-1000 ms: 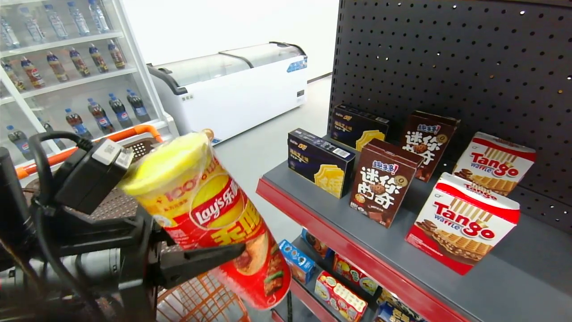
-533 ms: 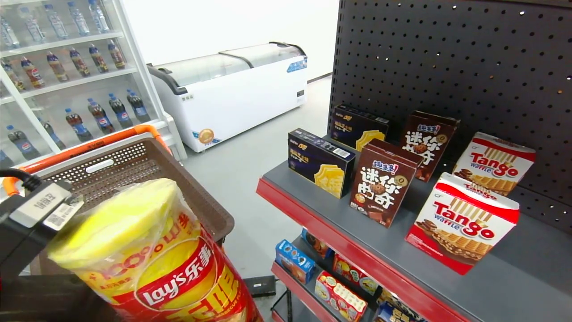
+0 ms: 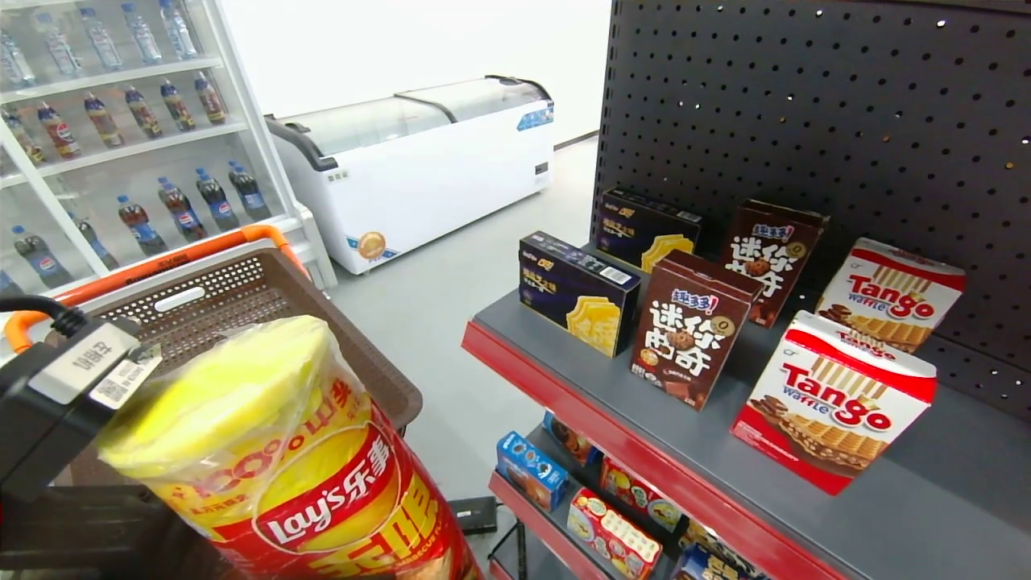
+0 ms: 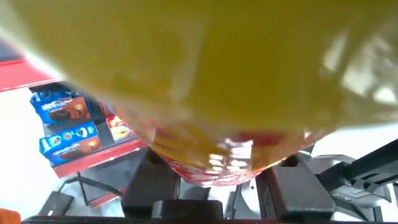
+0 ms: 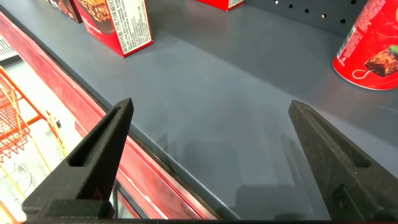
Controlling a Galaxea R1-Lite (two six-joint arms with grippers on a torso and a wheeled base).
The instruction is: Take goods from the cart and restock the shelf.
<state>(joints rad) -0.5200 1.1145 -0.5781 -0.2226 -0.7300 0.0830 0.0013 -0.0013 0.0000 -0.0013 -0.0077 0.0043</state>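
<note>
A tall red chips canister (image 3: pixel 298 475) with a yellow lid, wrapped in clear film, stands tilted at the lower left of the head view. My left gripper (image 4: pixel 221 177) is shut on it, and dark fingers (image 4: pixel 152 183) press on either side of its body. Behind it is the brown cart basket (image 3: pixel 242 298) with an orange handle. The grey shelf (image 3: pixel 564 354) with a red front edge lies to the right. My right gripper (image 5: pixel 211 155) hangs open just above a bare stretch of that shelf (image 5: pixel 236 93), with nothing between its fingers.
Dark blue, brown and red-white snack boxes (image 3: pixel 830 403) stand in rows on the shelf before a black pegboard. A red canister (image 5: pixel 370 43) stands on the shelf beyond my right gripper. Lower shelves hold more boxes (image 3: pixel 532 471). A drinks fridge and a chest freezer stand behind the cart.
My left arm has carried the canister to the left, uncovering the cart basket. In the last half second it edged slightly up and right.
</note>
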